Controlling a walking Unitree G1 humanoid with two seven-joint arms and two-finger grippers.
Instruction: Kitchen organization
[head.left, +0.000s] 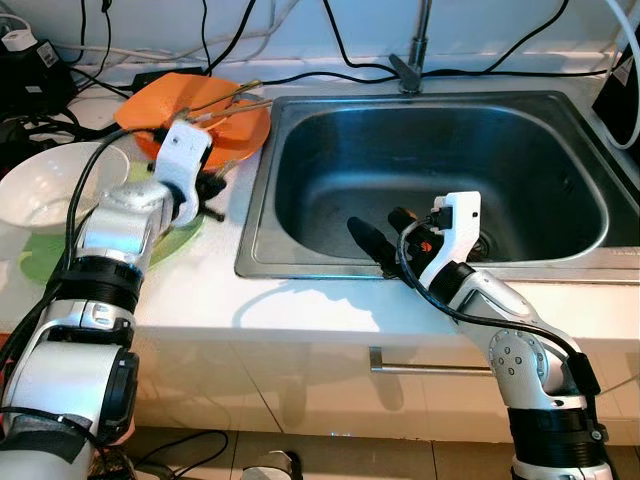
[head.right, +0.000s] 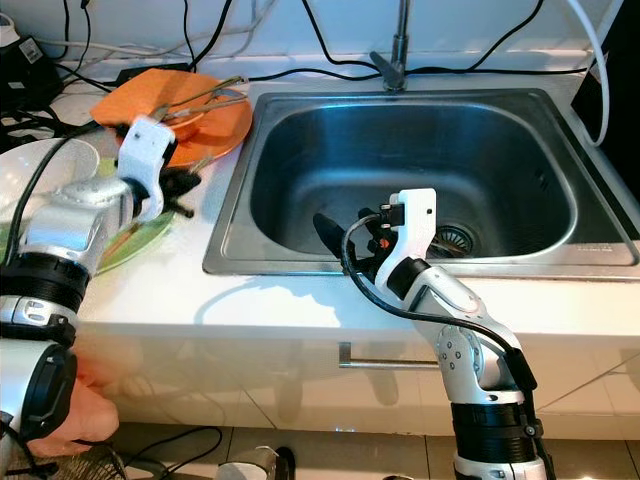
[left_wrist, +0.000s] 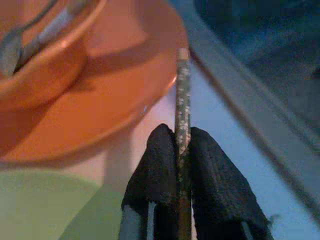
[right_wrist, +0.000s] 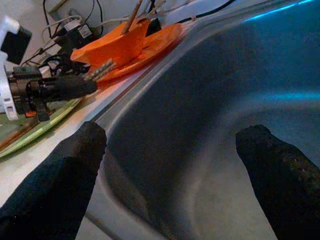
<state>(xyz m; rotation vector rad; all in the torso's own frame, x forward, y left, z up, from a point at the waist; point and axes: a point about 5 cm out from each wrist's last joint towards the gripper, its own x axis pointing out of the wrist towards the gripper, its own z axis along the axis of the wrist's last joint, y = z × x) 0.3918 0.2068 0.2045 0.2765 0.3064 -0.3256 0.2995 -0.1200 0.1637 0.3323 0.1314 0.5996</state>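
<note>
Clearly the left tool (left_wrist: 182, 150) pinched a chopstick (left_wrist: 182, 100) whose long axis pointed at the orange plate (head.left: 240, 135); the right tool (right_wrist: 170, 165) gaped empty over the sink (head.left: 300, 130).

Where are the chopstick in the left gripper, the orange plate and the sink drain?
chopstick (left_wrist: 182, 125), left wrist view, mid-shaft just above the fingers.
orange plate (head.left: 245, 135), left eye view, right rim beside the sink.
sink drain (head.right: 455, 238), right eye view, centre of the strainer.
</note>
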